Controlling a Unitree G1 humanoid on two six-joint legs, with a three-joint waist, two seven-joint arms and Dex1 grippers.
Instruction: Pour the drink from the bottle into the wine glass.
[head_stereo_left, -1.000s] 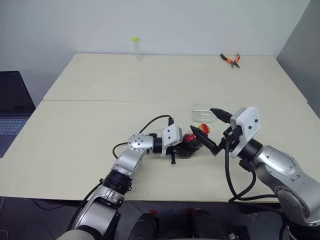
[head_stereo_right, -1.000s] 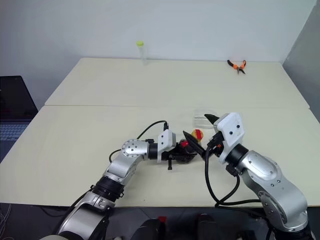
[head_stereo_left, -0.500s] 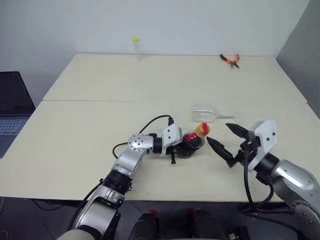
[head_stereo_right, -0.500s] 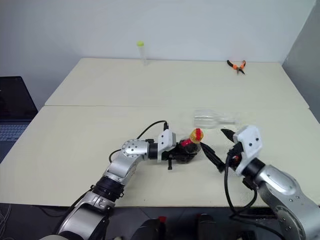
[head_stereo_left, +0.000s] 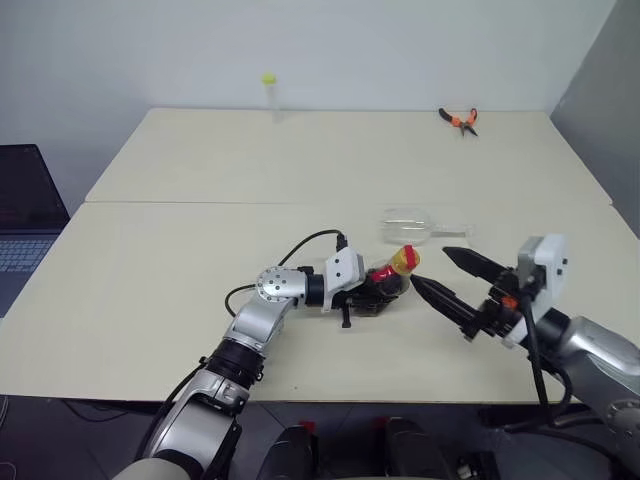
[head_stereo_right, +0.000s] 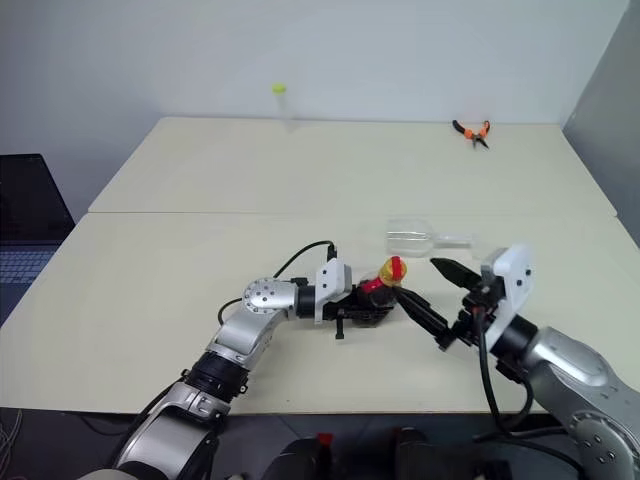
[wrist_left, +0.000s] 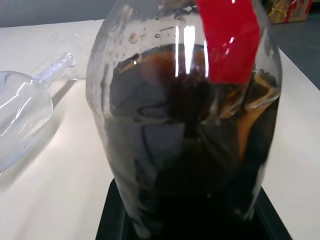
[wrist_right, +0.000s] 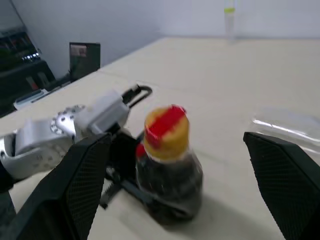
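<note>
My left gripper (head_stereo_left: 368, 296) is shut on the bulbous base of the bottle (head_stereo_left: 385, 282), low over the table near its front. The bottle leans a little to the right, and its yellow cap (wrist_right: 166, 131) is on. Dark drink (wrist_left: 190, 130) fills the lower part below the red label. The wine glass (head_stereo_left: 408, 226) lies on its side just behind the bottle, with its stem pointing right. My right gripper (head_stereo_left: 430, 268) is open to the right of the cap. It points at the bottle with nothing between its fingers (wrist_right: 75, 190).
Orange-handled pliers (head_stereo_left: 460, 119) lie at the table's far right. A slim tube with a yellow-green cap (head_stereo_left: 270, 93) stands at the far edge. An open laptop (head_stereo_left: 25, 215) sits off the table's left side. A seam (head_stereo_left: 200, 201) crosses between the two tabletops.
My right gripper has drawn back to the right, away from the bottle's cap, and rolled, still open. That uncovered the lying wine glass. The left gripper and the bottle have kept still.
</note>
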